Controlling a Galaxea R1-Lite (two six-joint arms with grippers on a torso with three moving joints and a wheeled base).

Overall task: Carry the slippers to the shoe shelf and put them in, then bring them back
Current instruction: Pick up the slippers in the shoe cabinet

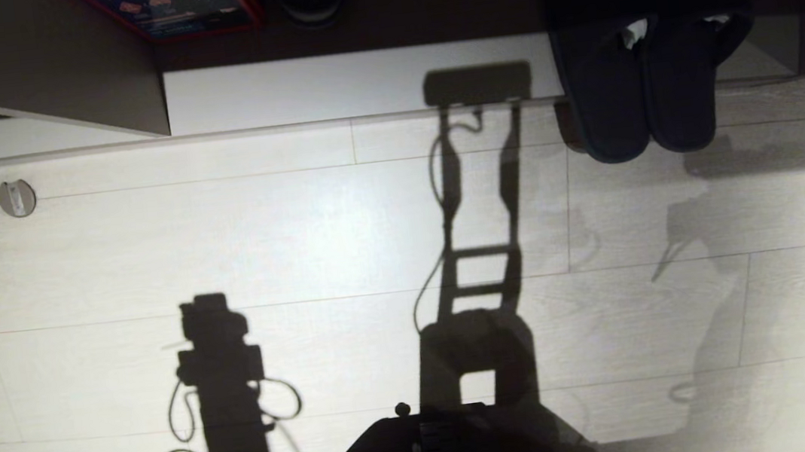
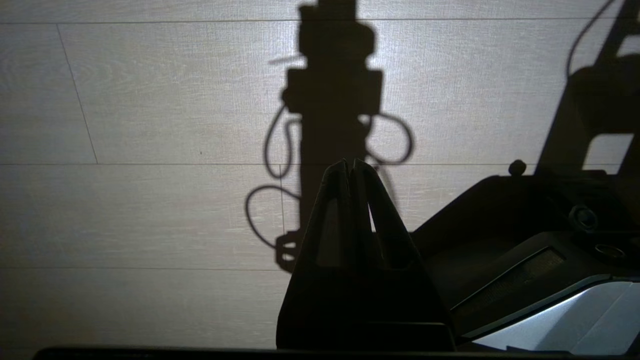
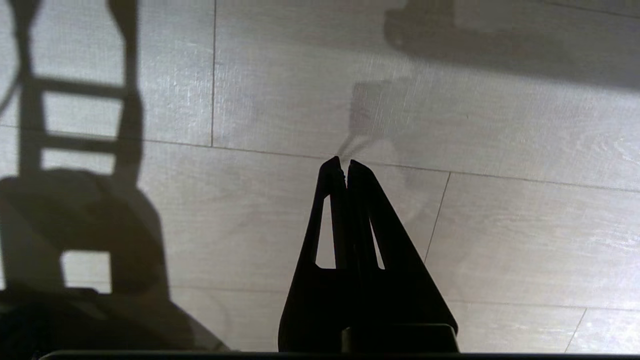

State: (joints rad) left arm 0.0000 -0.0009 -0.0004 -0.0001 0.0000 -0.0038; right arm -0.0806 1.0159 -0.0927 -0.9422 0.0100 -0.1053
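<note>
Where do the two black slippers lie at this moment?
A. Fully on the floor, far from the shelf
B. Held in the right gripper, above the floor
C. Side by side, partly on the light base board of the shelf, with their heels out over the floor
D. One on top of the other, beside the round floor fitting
C: in the head view the slippers lie side by side across the front edge of the shoe shelf, while the right gripper is shut on nothing over the floor.

The left gripper (image 2: pixel 350 165) hangs over the pale wood-grain plank floor (image 2: pixel 150 200), its 2 black fingers (image 2: pixel 335 200) pressed together, its shadow (image 2: pixel 332 100) ahead, the robot's dark base (image 2: pixel 525 225) alongside.
</note>
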